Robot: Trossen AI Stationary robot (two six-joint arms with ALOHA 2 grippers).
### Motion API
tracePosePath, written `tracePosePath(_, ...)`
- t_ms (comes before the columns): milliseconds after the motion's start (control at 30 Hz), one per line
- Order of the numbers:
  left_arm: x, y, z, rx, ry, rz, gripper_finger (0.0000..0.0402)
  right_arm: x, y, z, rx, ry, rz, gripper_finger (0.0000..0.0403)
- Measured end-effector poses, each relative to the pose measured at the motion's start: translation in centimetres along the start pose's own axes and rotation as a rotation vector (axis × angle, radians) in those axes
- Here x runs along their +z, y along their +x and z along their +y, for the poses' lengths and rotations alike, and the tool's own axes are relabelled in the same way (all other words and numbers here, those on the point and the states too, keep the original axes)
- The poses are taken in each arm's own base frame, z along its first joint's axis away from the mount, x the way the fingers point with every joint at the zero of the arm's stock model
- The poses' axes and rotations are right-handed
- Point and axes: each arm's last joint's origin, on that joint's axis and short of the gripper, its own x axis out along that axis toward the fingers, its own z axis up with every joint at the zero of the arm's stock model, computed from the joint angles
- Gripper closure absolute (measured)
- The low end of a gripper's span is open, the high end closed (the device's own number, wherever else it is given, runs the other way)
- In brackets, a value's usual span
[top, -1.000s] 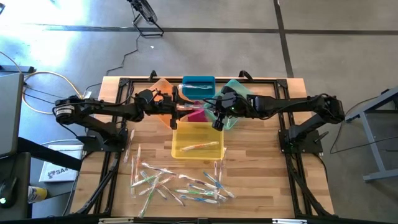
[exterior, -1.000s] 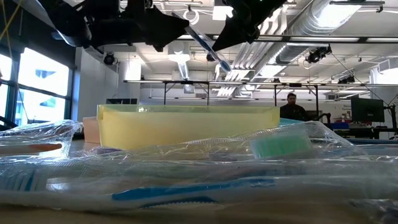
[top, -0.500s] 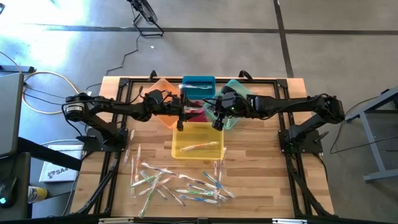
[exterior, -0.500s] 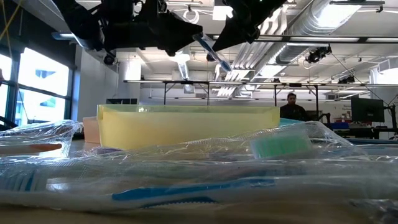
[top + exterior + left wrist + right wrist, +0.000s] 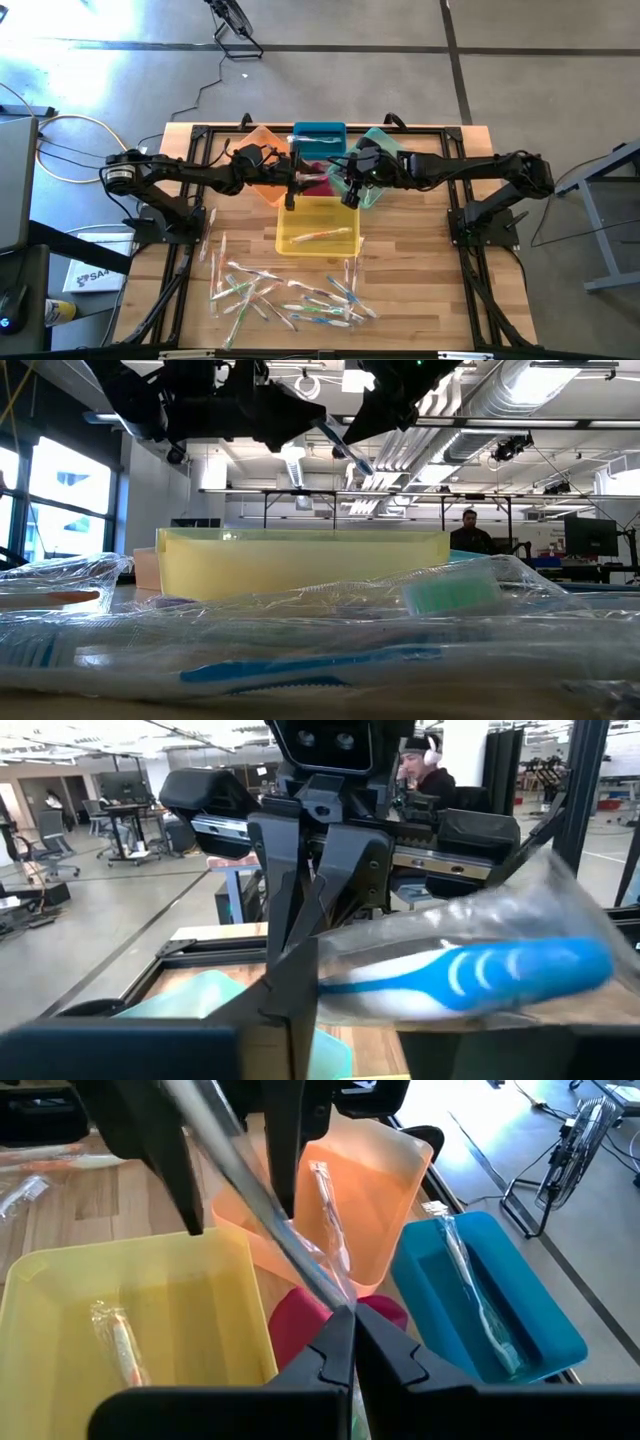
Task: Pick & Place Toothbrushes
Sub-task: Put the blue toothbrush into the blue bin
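Right jaws clamp one end of the blue toothbrush (image 5: 470,982); its long axis points toward 9 o'clock, into the half-closed left jaws.

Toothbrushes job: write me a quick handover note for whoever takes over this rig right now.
Right claw: shut on a wrapped blue toothbrush, held in the air above the bins.
Left claw: up at the same toothbrush's other end; grip unclear.
Done: one toothbrush each lies in the yellow bin, the orange bin and the blue bin.
Left: bin the held brush, probably in the blue bin, then sort the loose pile on the table's near side.
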Motion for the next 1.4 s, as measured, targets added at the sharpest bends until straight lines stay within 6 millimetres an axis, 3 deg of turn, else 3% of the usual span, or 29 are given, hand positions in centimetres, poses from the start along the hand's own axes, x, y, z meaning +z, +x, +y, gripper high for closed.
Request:
tracePosePath(267, 0.0, 0.0, 0.1, 0.014, 0.001, 0.001, 0.0381, -0.1, 0.0, 0.1, 0.013, -0.002, 0.005, 0.0399)
tracePosePath(600, 0.0, 0.0, 0.0, 0.007, 0.0, 0.001, 0.0382, 0.0, 0.0, 0.2, 0.032, -0.01, 0.001, 0.0393)
tracePosePath(733, -0.1, 0.0, 0.0, 0.01, 0.004, 0.006, 0.0382, 0.0, -0.2, 0.7, 0.032, -0.054, -0.005, 0.0361)
tracePosePath(967, -0.1, 0.0, 0.0, 0.013, 0.016, 0.008, 0.0382, 0.0, -0.6, 1.6, -0.032, -0.079, -0.011, 0.0258)
tracePosePath(1133, -0.2, 0.0, 0.0, 0.018, 0.032, 0.021, 0.0382, -0.1, -3.3, 1.9, -0.159, -0.053, 0.0, 0.021)
tracePosePath(1400, -0.4, -0.6, 1.9, 0.127, 0.063, 0.039, 0.0382, -0.7, -8.8, 1.7, -0.118, 0.103, 0.009, 0.022)
